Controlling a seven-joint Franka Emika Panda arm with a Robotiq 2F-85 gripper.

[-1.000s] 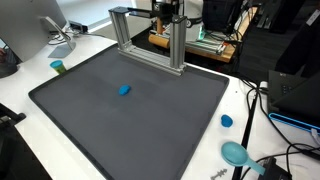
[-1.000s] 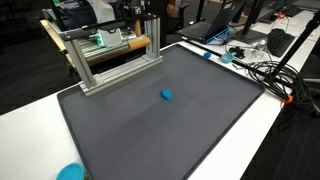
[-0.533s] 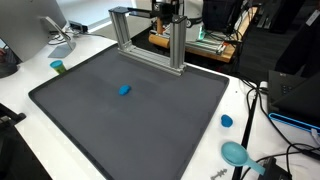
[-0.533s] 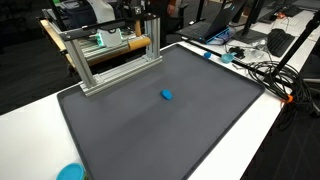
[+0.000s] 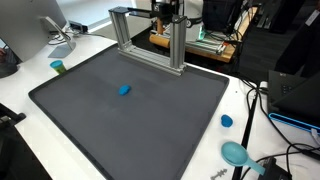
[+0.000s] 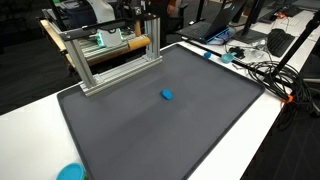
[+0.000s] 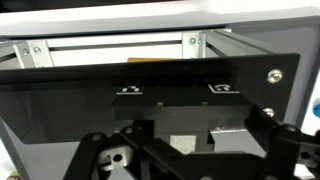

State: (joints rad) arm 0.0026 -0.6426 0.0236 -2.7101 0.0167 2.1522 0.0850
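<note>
A small green cup [image 5: 58,67] stands on the white tabletop [image 6: 30,130], just off the dark mat [image 5: 130,120]. Its inside is too small to make out. A teal scoop [image 5: 235,152] lies near the mat's opposite corner, with a little blue cap [image 5: 226,121] close by on the tabletop. The scoop holds nothing. A blue block [image 5: 124,90] lies alone on the mat, well apart from all of these.

The metal frame [image 5: 150,40] stands at the mat's far edge. In the wrist view it fills the picture: pale rails above, and a black panel [image 7: 160,90] with two white marks in front of the camera. The hand [image 7: 190,165] is close to this frame. Its fingers [image 7: 100,155] are spread wide, with nothing between them, and the picture's lower edge cuts off their ends.

In both exterior views the arm is only a dark shape behind the frame's top, lost among the equipment there. Cables [image 5: 262,100] trail over the tabletop beside the mat.
</note>
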